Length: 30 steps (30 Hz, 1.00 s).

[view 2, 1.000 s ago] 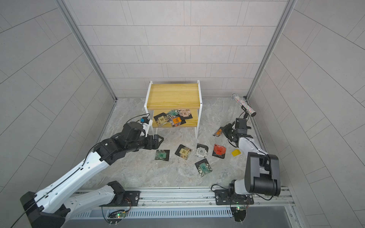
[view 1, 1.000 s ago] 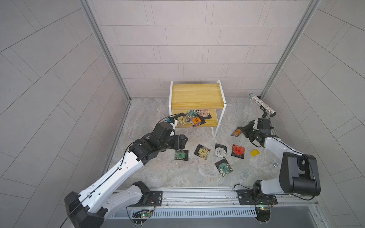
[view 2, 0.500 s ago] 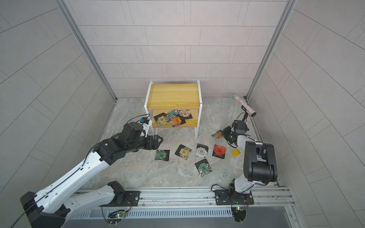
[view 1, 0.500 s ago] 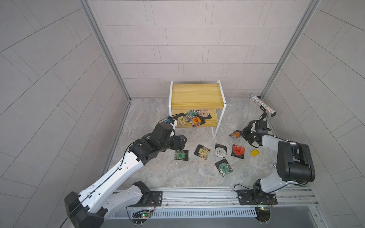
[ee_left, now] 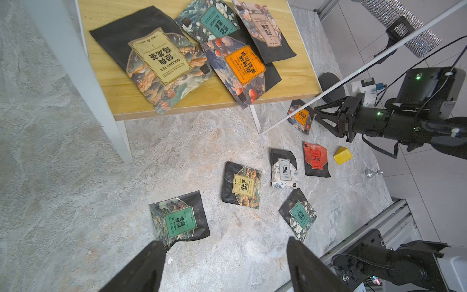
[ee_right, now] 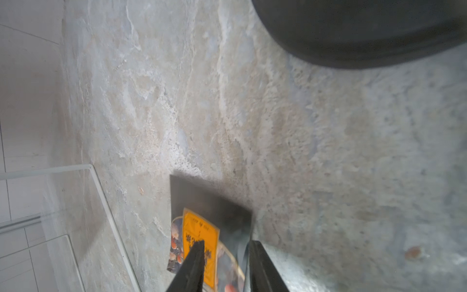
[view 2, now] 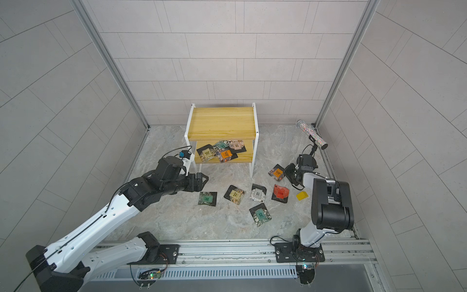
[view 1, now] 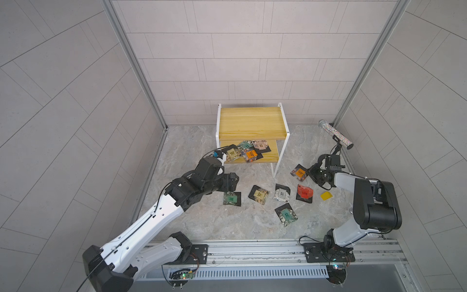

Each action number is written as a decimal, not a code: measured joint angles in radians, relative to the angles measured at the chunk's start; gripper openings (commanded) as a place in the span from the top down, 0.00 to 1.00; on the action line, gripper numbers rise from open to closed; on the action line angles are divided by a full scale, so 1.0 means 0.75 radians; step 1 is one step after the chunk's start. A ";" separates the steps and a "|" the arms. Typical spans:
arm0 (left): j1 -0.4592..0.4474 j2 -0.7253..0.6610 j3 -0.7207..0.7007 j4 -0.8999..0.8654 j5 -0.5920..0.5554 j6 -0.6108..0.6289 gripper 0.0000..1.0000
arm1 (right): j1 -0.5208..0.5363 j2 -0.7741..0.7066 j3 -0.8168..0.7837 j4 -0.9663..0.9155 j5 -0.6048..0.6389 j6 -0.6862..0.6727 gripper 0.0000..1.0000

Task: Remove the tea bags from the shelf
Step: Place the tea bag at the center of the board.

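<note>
The shelf (view 1: pixel 249 124) (view 2: pixel 221 124) stands at the back, with several tea bags (view 1: pixel 249 153) (view 2: pixel 222 151) (ee_left: pixel 161 58) overlapping on its lower board. Several more tea bags lie on the floor: green (view 1: pixel 231 198), beige (view 1: pixel 259 194), white (view 1: pixel 281 193), red (view 1: pixel 305 193), teal (view 1: pixel 286 215). An orange tea bag (view 1: pixel 300 172) (ee_right: pixel 202 232) sits tilted at the floor, right of the shelf. My right gripper (view 1: pixel 310 174) (ee_right: pixel 226 246) is open, its jaws slightly apart around this bag's edge. My left gripper (view 1: pixel 233 182) (ee_left: pixel 225 255) hangs open and empty above the green bag.
A plain yellow piece (view 1: pixel 326 196) lies right of the red bag. A glittery tube (view 1: pixel 336 134) on a black stand rises just behind my right gripper. A small metal bit (ee_left: pixel 374 173) lies near the right wall. The arms' rail (view 1: pixel 252 249) runs along the front.
My right gripper's jaws have parted from shut around the orange tea bag, and that arm's elbow has swung back. The left arm has not moved.
</note>
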 measured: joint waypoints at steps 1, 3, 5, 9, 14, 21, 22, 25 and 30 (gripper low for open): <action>0.000 0.001 0.000 0.000 0.001 0.001 0.16 | 0.000 -0.006 0.002 -0.009 0.004 -0.003 0.61; 0.000 0.002 0.000 0.000 0.000 0.000 0.17 | 0.000 -0.023 0.003 -0.022 0.009 -0.005 0.61; 0.000 0.002 0.000 0.000 0.000 0.000 0.16 | -0.001 -0.040 0.006 -0.034 0.010 -0.007 0.61; 0.000 0.002 0.000 -0.001 -0.001 0.000 0.16 | -0.004 -0.083 0.016 -0.062 0.008 -0.008 0.59; 0.000 -0.001 0.000 -0.001 -0.003 -0.001 0.16 | -0.006 -0.164 0.050 -0.117 -0.016 -0.015 0.57; 0.000 -0.012 -0.017 0.018 -0.034 -0.007 0.16 | 0.002 -0.285 0.098 -0.189 -0.069 -0.038 0.54; 0.000 -0.018 -0.026 0.026 -0.039 -0.011 0.16 | 0.006 -0.302 0.100 -0.199 -0.072 -0.041 0.53; 0.000 -0.035 -0.053 0.032 -0.056 -0.021 0.16 | 0.032 -0.346 0.105 -0.235 -0.081 -0.052 0.51; 0.000 -0.037 -0.056 0.032 -0.080 -0.033 0.16 | 0.116 -0.423 0.139 -0.310 -0.085 -0.092 0.49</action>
